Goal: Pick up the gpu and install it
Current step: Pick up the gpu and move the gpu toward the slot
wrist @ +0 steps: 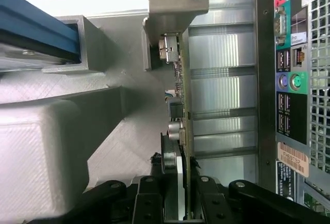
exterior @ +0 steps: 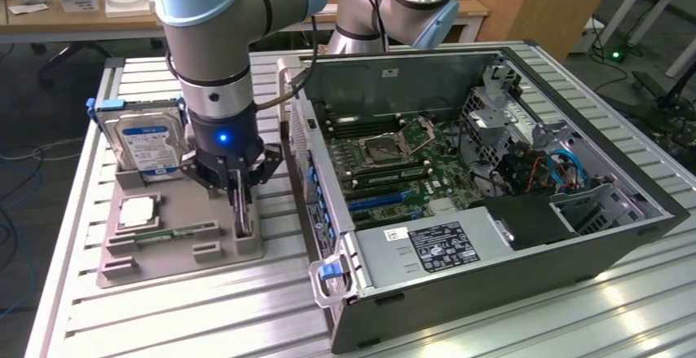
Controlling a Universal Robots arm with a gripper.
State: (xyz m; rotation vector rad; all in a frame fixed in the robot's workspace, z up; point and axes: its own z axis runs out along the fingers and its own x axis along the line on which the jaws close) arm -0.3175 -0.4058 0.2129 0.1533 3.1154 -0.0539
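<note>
The gpu [exterior: 243, 221] stands on edge in a slot at the grey tray's [exterior: 163, 267] side nearest the computer case. In the wrist view the gpu [wrist: 182, 79] is seen edge-on, a thin green board with its silver end bracket resting in a grey holder. My gripper [exterior: 240, 193] points straight down over it. The black fingers [wrist: 154, 198] sit on both sides of the card, and the gripper [wrist: 180, 203] is shut on the card's near end. The card's lower edge is hidden in the tray.
On the same tray stand a silver hard drive [exterior: 150, 148] with a blue label, a square processor [exterior: 142, 211] and a memory stick [exterior: 179, 233]. The open computer case [exterior: 522, 236] lies at the exterior view's right, motherboard [exterior: 392, 162] exposed; its rear ports [wrist: 289, 69] are close by.
</note>
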